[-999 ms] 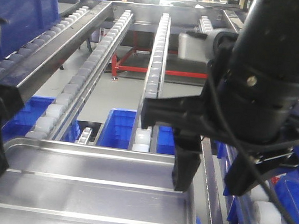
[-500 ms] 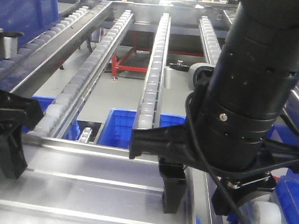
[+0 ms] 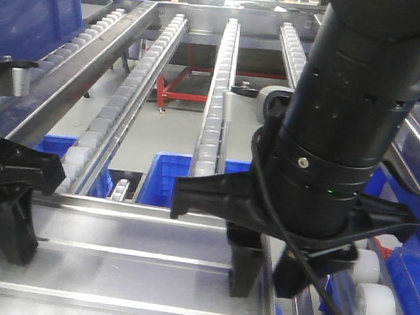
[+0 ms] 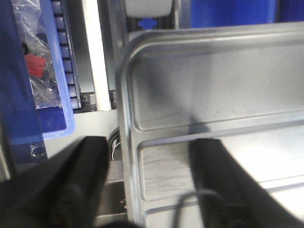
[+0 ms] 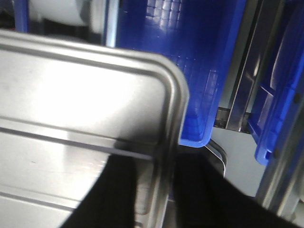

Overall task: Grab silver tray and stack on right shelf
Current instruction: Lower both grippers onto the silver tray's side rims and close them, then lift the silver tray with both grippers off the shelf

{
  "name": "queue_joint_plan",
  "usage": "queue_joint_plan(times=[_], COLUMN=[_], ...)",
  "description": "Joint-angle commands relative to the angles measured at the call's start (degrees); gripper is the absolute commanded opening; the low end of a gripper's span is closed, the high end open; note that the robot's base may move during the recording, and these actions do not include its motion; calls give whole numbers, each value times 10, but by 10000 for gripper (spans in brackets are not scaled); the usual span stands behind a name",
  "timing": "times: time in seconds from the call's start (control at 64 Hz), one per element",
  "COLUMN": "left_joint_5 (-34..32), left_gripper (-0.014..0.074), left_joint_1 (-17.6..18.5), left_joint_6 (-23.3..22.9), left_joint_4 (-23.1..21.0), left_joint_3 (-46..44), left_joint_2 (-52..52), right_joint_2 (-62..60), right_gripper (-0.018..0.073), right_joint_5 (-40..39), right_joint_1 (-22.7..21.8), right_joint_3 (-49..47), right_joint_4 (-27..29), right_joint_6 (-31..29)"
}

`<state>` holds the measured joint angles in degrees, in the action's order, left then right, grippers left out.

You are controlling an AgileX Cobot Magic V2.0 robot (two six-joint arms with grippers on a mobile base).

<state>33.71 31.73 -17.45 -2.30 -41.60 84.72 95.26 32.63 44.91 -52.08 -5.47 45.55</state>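
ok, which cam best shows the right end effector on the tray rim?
Right wrist view: the right end effector straddles the shiny ridged metal tray at its rounded corner, one finger inside the rim, one outside. Front view shows this partly behind the arm. Left wrist view shows only the tray's opposite edge.

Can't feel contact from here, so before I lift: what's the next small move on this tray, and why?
Probably close both pincers: the left one's fingers straddle the silver tray rim, set wide apart. The right pincer sits astride the opposite rim, not yet closed on it. Lift afterwards.
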Motion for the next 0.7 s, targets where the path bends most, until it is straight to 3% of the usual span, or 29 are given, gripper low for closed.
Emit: queue_joint_plan(times=[0.0,0.047,0.156,0.375,0.687], left_joint_5=[-11,-10,-10,-7,78], left_gripper=[155,80,-116,-93,-93], left_joint_1=[3,3,3,1,1], left_joint_6=[-5,-5,-5,-5,-6], left_joint_4=[0,1,3,4,5], left_joint_3=[-15,-15,-15,-18,-109], left_joint_2=[-13,-13,-13,-13,-48], right_joint_2=[-16,-16,-16,-22,-82], right_gripper=[103,41,57,57,57], right_joint_5=[-3,-3,0,4,85], right_joint_1=[-1,-1,-1,-1,-2], right_joint_3=[-11,-11,-11,-12,-59], right_joint_4=[-12,-12,-12,-14,-54], right_joint_6=[-3,-3,-3,-3,-3])
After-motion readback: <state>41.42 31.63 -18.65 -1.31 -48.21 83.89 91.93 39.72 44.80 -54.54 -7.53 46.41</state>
